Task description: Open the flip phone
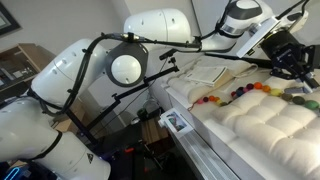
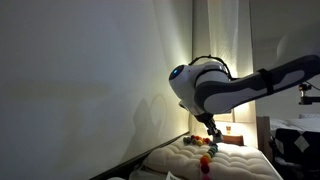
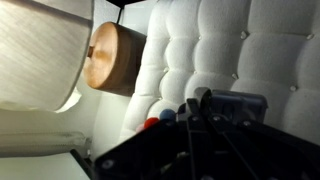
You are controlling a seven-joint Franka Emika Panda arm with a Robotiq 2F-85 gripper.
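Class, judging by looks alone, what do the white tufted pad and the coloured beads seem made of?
The white tufted pad: padded fabric or faux leather, matt; dimples and puffed squares show stuffing. The coloured beads: perhaps painted wood or plastic; solid bright colours, too small to settle.

Warm light is glowing just behind the fingers [image 2: 212,128] in an exterior view, leaving the wall [image 2: 80,80] dim and carrying a soft shadow of the arm [image 2: 215,85]. In the wrist view the fingers [image 3: 200,140] are sitting dark and unfocused, while a lampshade [image 3: 35,55] up-left of them is blowing out white. All 3 frames are looking soft.
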